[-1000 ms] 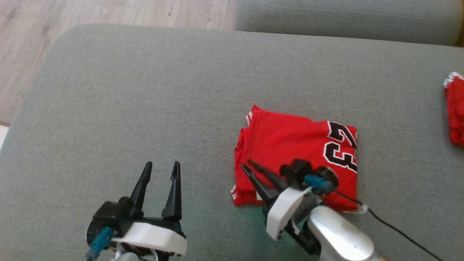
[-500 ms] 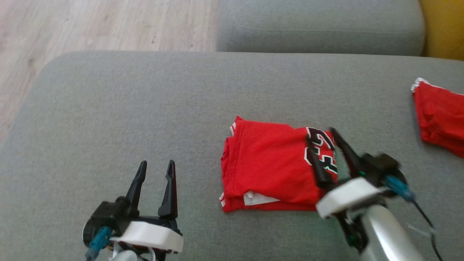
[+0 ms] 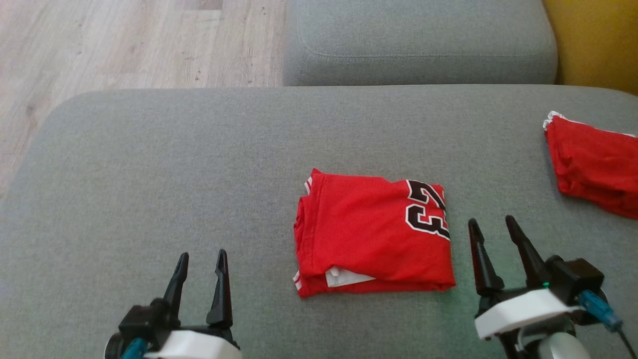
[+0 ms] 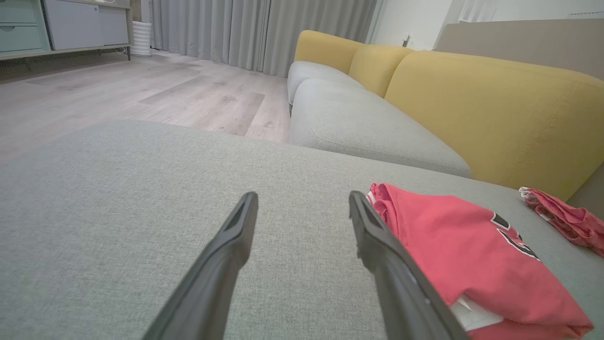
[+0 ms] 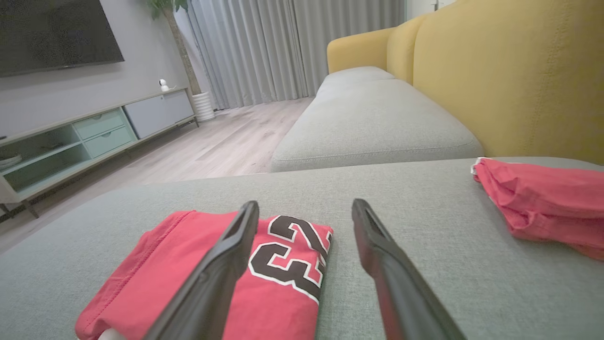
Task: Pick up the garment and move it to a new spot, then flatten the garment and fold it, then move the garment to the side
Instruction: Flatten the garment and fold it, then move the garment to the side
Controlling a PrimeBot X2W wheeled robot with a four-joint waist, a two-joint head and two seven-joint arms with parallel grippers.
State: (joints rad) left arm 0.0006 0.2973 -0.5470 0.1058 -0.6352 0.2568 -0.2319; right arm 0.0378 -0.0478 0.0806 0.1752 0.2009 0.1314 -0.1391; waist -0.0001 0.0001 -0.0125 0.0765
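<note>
Both grippers hang low over the near part of the grey cushion (image 3: 149, 164), each with its two dark fingers spread wide and nothing between them: the left gripper (image 3: 203, 255) at the near left, the right gripper (image 3: 490, 222) at the near right. The garment (image 3: 369, 234), a red jersey folded into a compact block with its black number uppermost, lies flat on the cushion between the two, ahead and inward of both sets of fingertips. Its long axis runs crosswise to the way the fingers point. The right gripper is the nearer: its inner finger stands just beside the numbered short edge, apart from the cloth, while the left gripper is well apart from the fold edge facing it. Folding looks finished, so the move aside is probably what is left, likely for the right arm. Outward of the left fingers the cushion is bare and broad; outward and ahead of the right fingers a second red cloth (image 3: 593, 159) lies. Beyond the fingertips comes the cushion's far edge, then wooden floor (image 3: 99, 45), a sofa seat (image 3: 418, 45) and a yellow backrest (image 3: 593, 40).
</note>
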